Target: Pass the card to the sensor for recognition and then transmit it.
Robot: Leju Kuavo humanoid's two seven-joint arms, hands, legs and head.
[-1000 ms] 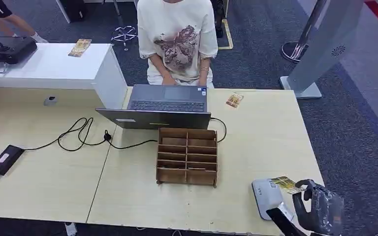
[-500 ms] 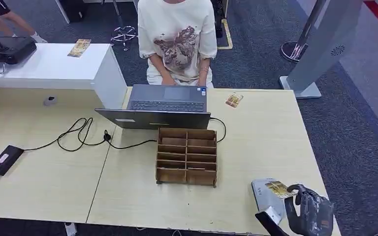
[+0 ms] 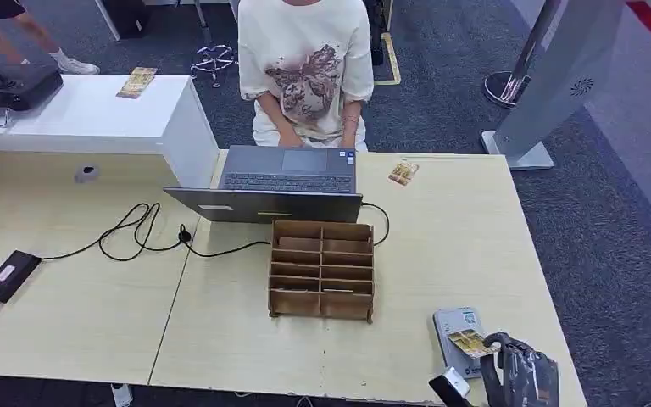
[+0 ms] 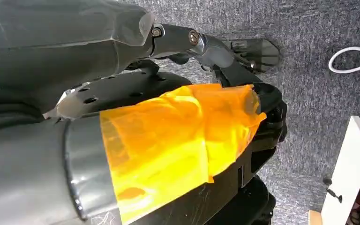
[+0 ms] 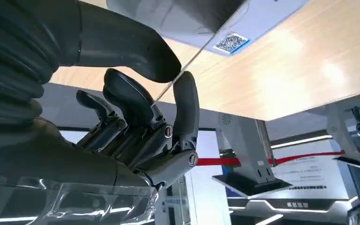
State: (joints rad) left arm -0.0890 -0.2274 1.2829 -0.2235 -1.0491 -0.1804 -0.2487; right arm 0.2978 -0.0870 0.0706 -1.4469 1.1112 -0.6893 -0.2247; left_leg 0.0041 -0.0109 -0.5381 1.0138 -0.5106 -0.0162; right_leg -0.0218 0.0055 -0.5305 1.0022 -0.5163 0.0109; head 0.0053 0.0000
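A small yellow-printed card (image 3: 471, 342) is pinched by my right hand (image 3: 519, 375) at the table's near right corner. The card hovers over the near part of the grey-white sensor (image 3: 456, 324), which lies flat on the table. In the right wrist view the card (image 5: 201, 44) appears edge-on as a thin line between the thumb and a dark finger of my right hand (image 5: 140, 108), with the sensor (image 5: 262, 18) and its code label just beyond. My left hand (image 4: 201, 44) hangs beside the body above the carpet, fingers stretched out with nothing in them.
A wooden compartment box (image 3: 322, 270) stands mid-table, with a laptop (image 3: 292, 181) behind it and a seated person (image 3: 309, 68) facing me. A second card (image 3: 403, 173) lies at the far right. Cable (image 3: 136, 229) and a power brick (image 3: 8, 273) lie to the left.
My right hand has drawn the card leftward and nearer, from beside the sensor's right edge to over its near half.
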